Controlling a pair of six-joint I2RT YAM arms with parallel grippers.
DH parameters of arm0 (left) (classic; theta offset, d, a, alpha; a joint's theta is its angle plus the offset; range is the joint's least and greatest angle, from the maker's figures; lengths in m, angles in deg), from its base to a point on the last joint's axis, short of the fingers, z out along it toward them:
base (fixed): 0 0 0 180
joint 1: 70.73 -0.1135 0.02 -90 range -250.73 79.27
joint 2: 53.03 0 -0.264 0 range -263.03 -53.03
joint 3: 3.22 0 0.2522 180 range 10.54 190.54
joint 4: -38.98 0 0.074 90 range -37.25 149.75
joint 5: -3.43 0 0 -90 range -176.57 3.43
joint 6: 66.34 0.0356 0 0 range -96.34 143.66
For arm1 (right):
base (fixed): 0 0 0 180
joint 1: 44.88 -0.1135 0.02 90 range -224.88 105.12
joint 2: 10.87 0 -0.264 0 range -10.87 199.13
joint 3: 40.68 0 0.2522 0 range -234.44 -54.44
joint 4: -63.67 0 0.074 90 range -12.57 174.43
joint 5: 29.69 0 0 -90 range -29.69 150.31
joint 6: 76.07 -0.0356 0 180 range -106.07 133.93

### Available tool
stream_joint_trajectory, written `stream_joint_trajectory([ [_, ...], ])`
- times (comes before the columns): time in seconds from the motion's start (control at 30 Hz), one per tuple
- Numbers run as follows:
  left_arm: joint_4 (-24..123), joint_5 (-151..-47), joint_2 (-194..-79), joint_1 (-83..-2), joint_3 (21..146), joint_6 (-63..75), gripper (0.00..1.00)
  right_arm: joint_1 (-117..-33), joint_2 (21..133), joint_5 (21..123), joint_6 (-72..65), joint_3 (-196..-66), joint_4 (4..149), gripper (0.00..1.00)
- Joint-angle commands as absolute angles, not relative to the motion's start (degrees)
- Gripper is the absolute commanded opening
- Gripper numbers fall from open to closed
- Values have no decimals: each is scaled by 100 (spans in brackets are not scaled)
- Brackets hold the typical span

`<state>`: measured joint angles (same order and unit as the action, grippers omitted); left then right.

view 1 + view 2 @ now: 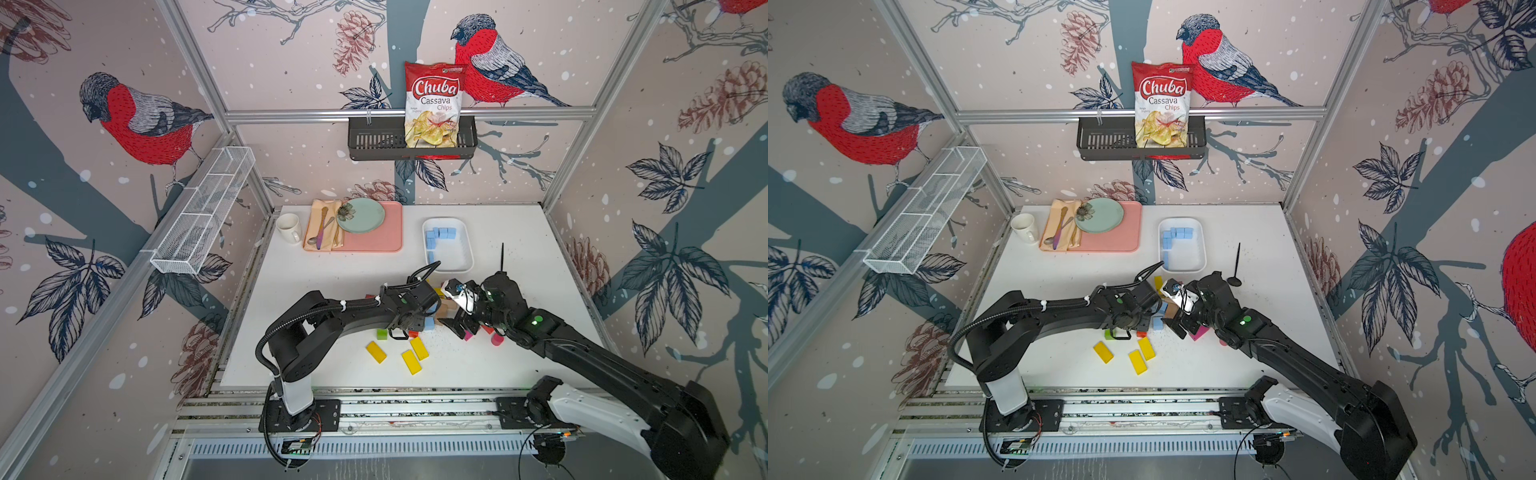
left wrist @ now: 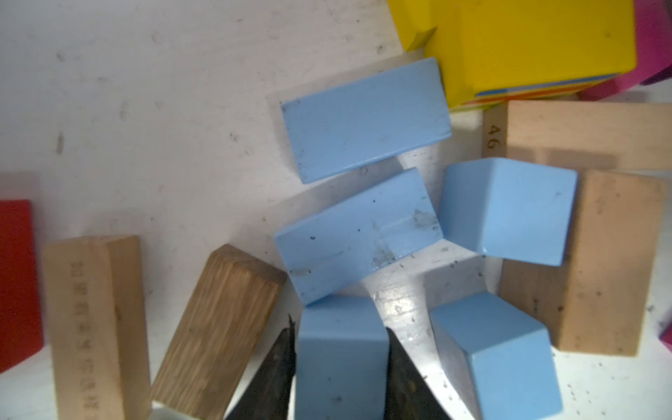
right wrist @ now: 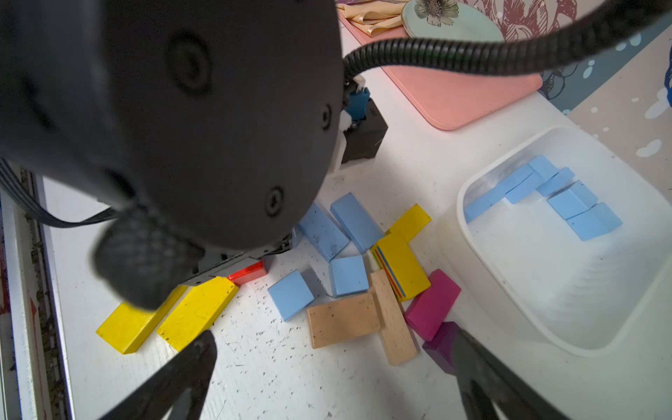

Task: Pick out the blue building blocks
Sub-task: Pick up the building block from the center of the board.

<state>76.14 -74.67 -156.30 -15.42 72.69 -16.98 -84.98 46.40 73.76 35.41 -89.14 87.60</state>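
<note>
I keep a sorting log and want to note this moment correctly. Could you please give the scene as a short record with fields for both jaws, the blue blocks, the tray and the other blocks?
Left jaws: shut on one light blue wooden block
Right jaws: open wide, empty
Loose blue blocks: four more beside the held one, in the left wrist view
White plastic tray: holds several sorted blue blocks
Other colours: yellow wooden bars, plain brown wooden blocks, magenta block, all outside the tray
</note>
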Motion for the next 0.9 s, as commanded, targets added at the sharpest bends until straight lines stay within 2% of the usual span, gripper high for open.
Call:
stream_joint_trajectory([
  [0.0, 7815, -7267, -15629, -1549, 7375, -1772, 30, -8509, 4637, 7360, 3535, -8933, 8629, 100],
  [0.17, 8234, -6826, -15398, -1588, 7766, -1731, 20, -8514, 4550, 7191, 3324, -8951, 8433, 100],
  [0.47, 8122, -6840, -15157, -1984, 8686, -1289, 19, -8479, 4184, 6657, 2546, -8880, 7743, 100],
  [0.67, 8038, -6926, -15690, -2219, 9878, -878, 19, -8250, 4172, 5873, 1697, -8929, 7535, 100],
  [0.87, 8260, -7019, -16629, -2257, 11350, -572, 19, -7510, 4460, 5406, 644, -9055, 7635, 100],
])
